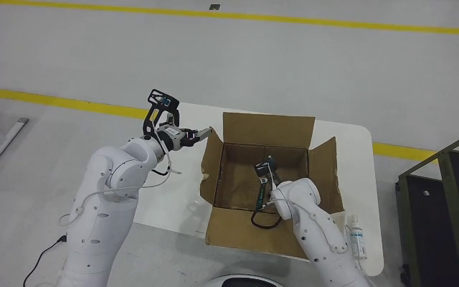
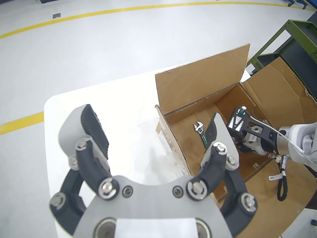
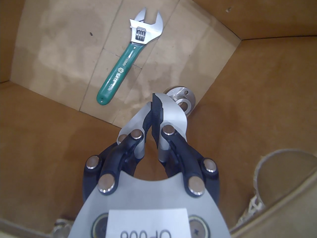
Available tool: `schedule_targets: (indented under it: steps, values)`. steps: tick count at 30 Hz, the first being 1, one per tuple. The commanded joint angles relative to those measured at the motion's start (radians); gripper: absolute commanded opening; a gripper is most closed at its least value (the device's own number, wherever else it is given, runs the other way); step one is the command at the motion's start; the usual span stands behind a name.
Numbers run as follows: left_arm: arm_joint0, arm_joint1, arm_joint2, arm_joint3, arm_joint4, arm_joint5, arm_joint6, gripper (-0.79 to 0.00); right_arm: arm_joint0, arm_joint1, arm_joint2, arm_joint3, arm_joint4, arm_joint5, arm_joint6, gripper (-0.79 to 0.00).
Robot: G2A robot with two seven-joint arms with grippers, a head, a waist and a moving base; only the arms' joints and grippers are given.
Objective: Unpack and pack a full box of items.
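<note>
White table (image 1: pixel 356 172) w/ open cardboard box (image 1: pixel 267 129) on it, flaps up. L arm is outside the box, over bare tabletop by the box's left wall. L gripper (image 2: pixel 151 115) has fingers wide apart, nothing btwn them. R arm is down inside the box. R gripper (image 3: pixel 155 104) has fingers pressed together, holding nothing, tips low over the floor. Hand-hole cut-out is in the box wall close to R wrist. Adjustable wrench (image 3: pixel 128 60), green handle, lies flat on box floor. Its handle end is the part nearest R tips, near but apart. Long axis slants away from them, steel head farthest, toward a far wall. Small metal flange (image 3: pixel 182 97) sits just beside the tips, partly hidden behind one finger.

Judgement: unpacking not done. R is far nearer than L, so wrench or flange looks like R's pick. It'd need to spread fingers first, then close across the handle, not along it.
</note>
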Motion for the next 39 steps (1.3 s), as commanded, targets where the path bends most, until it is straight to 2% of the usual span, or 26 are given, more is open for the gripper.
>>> schedule_targets:
  steps: [1,4,6,8,11,13,15,18,25,33,36,39]
  values:
    - [0.0,0.0,0.0,0.0,0.0,0.0,0.0,0.0,0.024,-0.005,-0.008,0.035,0.006,0.019,0.01,-0.785]
    - [0.0,0.0,0.0,0.0,0.0,0.0,0.0,0.0,0.065,-0.012,-0.02,0.085,-0.012,0.05,0.061,-0.782]
    - [0.0,0.0,0.0,0.0,0.0,0.0,0.0,0.0,0.093,-0.017,-0.032,0.111,-0.024,0.064,0.104,-0.745]
    - [0.0,0.0,0.0,0.0,0.0,0.0,0.0,0.0,0.116,-0.021,-0.046,0.137,-0.057,0.069,0.139,-0.603]
    - [0.0,0.0,0.0,0.0,0.0,0.0,0.0,0.0,0.134,-0.026,-0.061,0.162,-0.077,0.073,0.16,-0.545]
    - [0.0,0.0,0.0,0.0,0.0,0.0,0.0,0.0,0.141,-0.03,-0.072,0.177,-0.094,0.079,0.159,-0.459]
    - [0.0,0.0,0.0,0.0,0.0,0.0,0.0,0.0,0.145,-0.034,-0.079,0.19,-0.097,0.082,0.151,-0.453]
    - [0.0,0.0,0.0,0.0,0.0,0.0,0.0,0.0,0.15,-0.038,-0.093,0.22,-0.129,0.088,0.139,-0.4]
    - [0.0,0.0,0.0,0.0,0.0,0.0,0.0,0.0,0.164,-0.052,-0.103,0.297,-0.118,0.104,0.095,-0.342]
    - [0.0,0.0,0.0,0.0,0.0,0.0,0.0,0.0,0.185,-0.067,-0.099,0.374,-0.077,0.113,0.078,-0.385]
    - [0.0,0.0,0.0,0.0,0.0,0.0,0.0,0.0,0.19,-0.071,-0.086,0.391,-0.032,0.097,0.066,-0.437]
    - [0.0,0.0,0.0,0.0,0.0,0.0,0.0,0.0,0.194,-0.074,-0.074,0.399,0.001,0.082,0.054,-0.437]
